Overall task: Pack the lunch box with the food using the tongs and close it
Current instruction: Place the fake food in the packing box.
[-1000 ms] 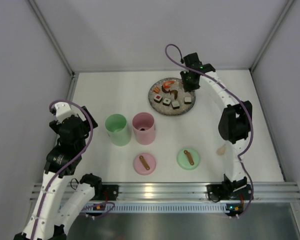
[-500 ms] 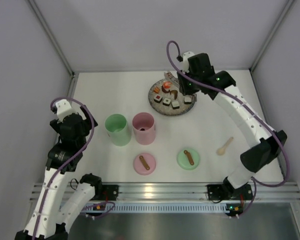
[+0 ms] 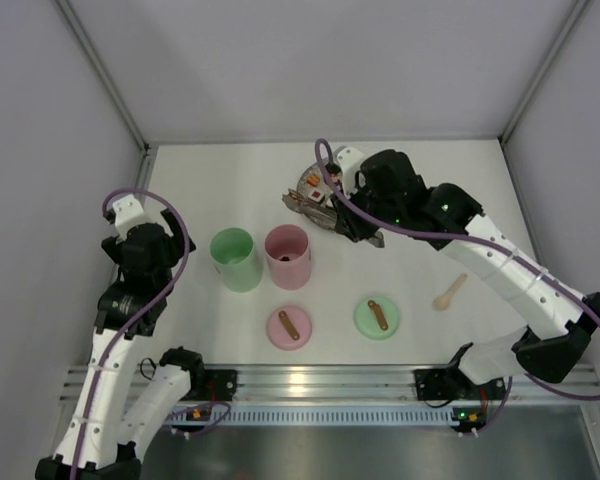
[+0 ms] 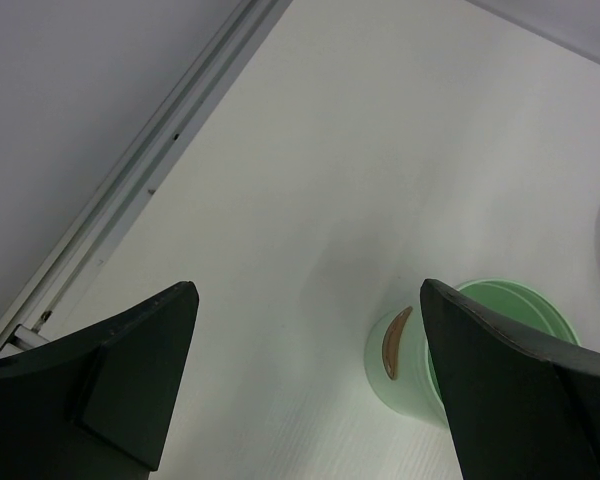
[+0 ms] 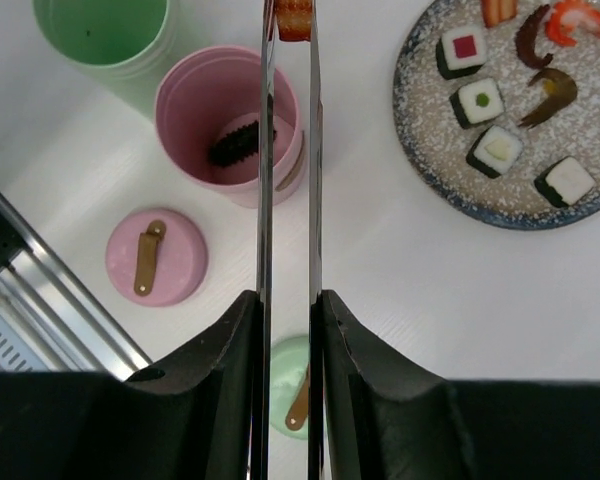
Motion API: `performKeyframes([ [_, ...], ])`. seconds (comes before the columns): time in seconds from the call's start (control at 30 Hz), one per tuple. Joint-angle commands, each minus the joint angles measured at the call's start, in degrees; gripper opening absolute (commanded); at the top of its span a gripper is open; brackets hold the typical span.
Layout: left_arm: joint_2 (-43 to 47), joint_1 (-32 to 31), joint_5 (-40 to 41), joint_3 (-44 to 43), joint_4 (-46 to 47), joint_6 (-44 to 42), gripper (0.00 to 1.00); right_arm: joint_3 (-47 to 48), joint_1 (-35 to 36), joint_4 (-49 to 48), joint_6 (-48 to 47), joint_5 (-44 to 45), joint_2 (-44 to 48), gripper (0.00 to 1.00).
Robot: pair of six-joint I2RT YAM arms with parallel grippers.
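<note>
Right gripper point(image 5: 288, 310) clamped across both arms of the long, slim silver metal tongs point(image 5: 267, 180); their tips pinch a small orange food piece point(image 5: 292, 18), left of the speckled grey plate point(image 5: 425, 140), by the pink cylindrical tub point(image 5: 185, 100). Light, slippery morsel: likely needs steady squeeze. Left gripper point(image 4: 310, 380) spread wide, empty.

The right gripper point(image 5: 288, 325), clamped on the tongs point(image 5: 267, 200), swung from the far side of the plate point(image 5: 430, 175) leftward and nearer, crossing over it. The tong tips ended left of the plate, just beyond the pink cup point(image 5: 185, 120), pinching an orange piece of food point(image 5: 292, 18). The arm's elbow point(image 3: 560, 345) unfolded toward the near right, uncovering the wooden spoon point(image 3: 450, 292). From above, the arm came to hide most of the plate.
</note>
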State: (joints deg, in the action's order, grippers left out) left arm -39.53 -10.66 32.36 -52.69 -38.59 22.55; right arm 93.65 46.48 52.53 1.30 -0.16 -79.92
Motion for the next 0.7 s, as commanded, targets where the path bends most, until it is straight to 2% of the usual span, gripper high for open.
performKeyframes([
  [0.0, 0.1, 0.3, -0.6, -1.1, 2.0, 0.1, 0.99, -2.1, 2.6, -0.2, 0.6, -1.2, 2.4, 0.17],
  [0.3, 0.3, 0.3, -1.1, -0.9, 2.0, 0.0, 0.99, -5.7, 6.2, -0.1, 2.4, -0.7, 3.3, 0.18],
  [0.4, 0.6, 0.3, -1.2, -0.8, 2.0, -0.2, 0.99, -5.8, 6.4, 0.2, 2.4, -0.7, 3.3, 0.24],
  [0.43, 0.6, 0.3, -1.2, -0.8, 2.0, -0.2, 0.99, -5.8, 6.5, 0.1, 2.4, -0.7, 3.4, 0.32],
  [0.53, 1.0, 0.3, -1.5, -0.8, 2.1, -0.4, 0.99, -5.9, 6.5, 0.4, 1.9, -0.5, 3.5, 0.4],
  [0.67, 1.0, 0.3, -2.0, -0.8, 2.1, -0.6, 0.99, -6.0, 6.4, 0.6, 1.7, -0.4, 3.8, 0.44],
])
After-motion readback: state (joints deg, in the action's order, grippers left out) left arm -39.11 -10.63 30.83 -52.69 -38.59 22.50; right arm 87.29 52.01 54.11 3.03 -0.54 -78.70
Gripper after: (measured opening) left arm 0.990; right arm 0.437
